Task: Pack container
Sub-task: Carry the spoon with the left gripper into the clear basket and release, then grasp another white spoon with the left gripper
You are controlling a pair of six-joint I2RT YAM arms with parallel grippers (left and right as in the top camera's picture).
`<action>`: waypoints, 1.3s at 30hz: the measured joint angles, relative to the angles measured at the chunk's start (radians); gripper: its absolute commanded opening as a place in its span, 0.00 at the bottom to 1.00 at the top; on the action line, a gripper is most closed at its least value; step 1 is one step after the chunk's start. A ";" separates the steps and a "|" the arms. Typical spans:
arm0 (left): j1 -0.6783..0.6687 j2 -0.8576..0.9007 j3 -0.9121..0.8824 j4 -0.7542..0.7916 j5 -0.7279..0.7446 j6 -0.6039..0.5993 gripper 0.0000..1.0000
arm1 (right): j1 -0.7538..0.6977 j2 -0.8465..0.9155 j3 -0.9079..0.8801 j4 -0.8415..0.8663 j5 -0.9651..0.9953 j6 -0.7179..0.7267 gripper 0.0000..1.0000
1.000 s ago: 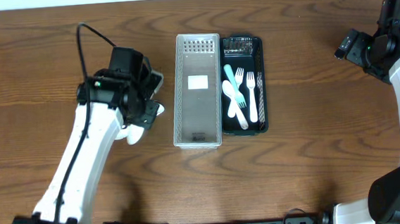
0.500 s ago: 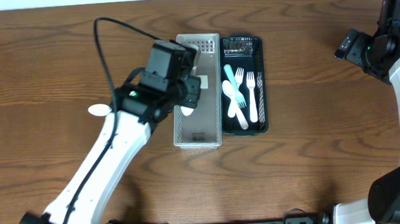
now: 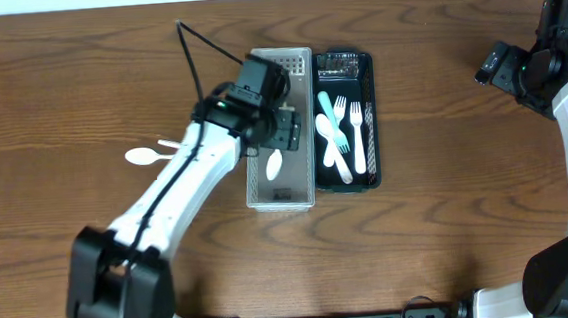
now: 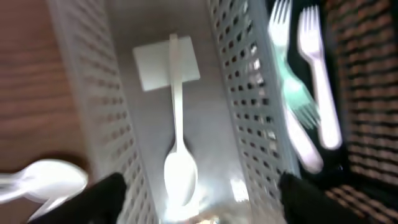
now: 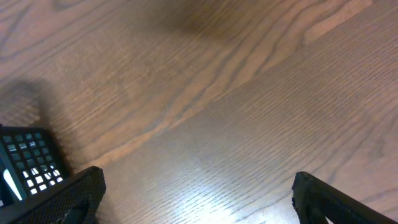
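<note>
The white perforated basket (image 3: 280, 129) stands at the table's middle, and against its right side a black tray (image 3: 367, 113) holds white and teal forks and spoons (image 3: 340, 135). My left gripper (image 3: 280, 131) hovers over the basket, jaws open wide. A white spoon (image 3: 274, 163) lies loose on the basket floor; in the left wrist view this spoon (image 4: 179, 163) lies between and beyond the open left gripper (image 4: 202, 208), untouched. Another white spoon (image 3: 145, 157) lies on the table left of the basket. My right gripper (image 5: 199, 208) stands open over bare wood at the far right.
A white label (image 4: 166, 62) lies on the basket floor under the spoon's handle. The left arm's black cable (image 3: 201, 44) arcs above the basket's left side. A corner of the black tray (image 5: 28, 158) shows at the left of the right wrist view.
My left arm swung right from the table beside the basket to above it. Its jaws went from shut to open, and the white spoon now lies in the basket. The right arm stayed still.
</note>
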 measured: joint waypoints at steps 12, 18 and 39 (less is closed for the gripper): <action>0.255 -0.201 0.044 -0.324 -0.198 0.378 0.80 | 0.000 0.000 0.000 0.000 0.000 0.000 0.99; 0.344 -0.049 -0.081 -0.272 -0.230 0.507 0.75 | 0.000 0.000 0.000 0.001 0.000 0.000 0.99; 0.359 0.270 -0.102 -0.164 -0.235 0.766 0.40 | 0.000 0.000 0.000 0.001 0.000 0.000 0.99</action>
